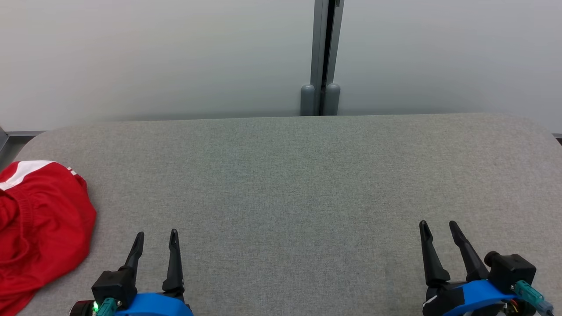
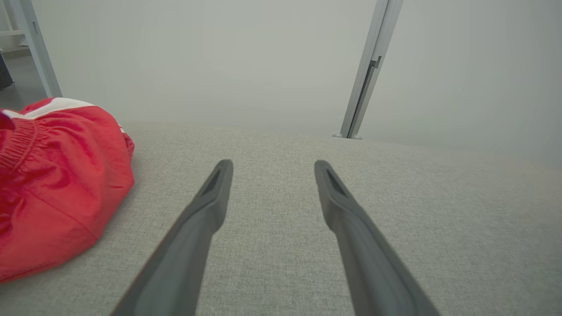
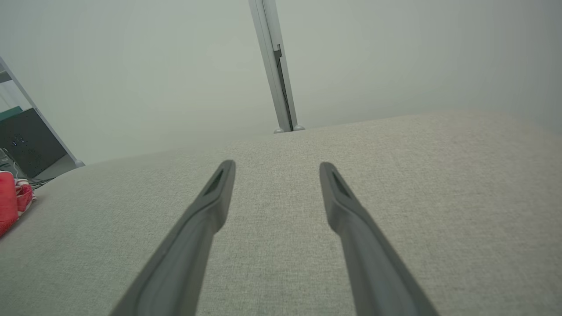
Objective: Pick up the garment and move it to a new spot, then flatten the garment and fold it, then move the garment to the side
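A crumpled red garment (image 1: 39, 224) with white stripes and an elastic waistband lies at the left edge of the grey fabric table (image 1: 298, 175). It also appears in the left wrist view, the garment (image 2: 52, 184) lying left of the fingers, and at the far left of the right wrist view as a small red patch (image 3: 11, 202). My left gripper (image 1: 156, 239) hovers open near the front edge, just right of the garment and apart from it. My right gripper (image 1: 439, 229) stands open at the front right, far from the cloth. Both hold nothing.
A pale wall runs behind the table, with a grey vertical post (image 1: 325, 57) at its back middle. A dark cabinet (image 3: 26, 140) and a metal frame leg (image 2: 35, 48) stand off to the left beyond the table. The table's corners are rounded.
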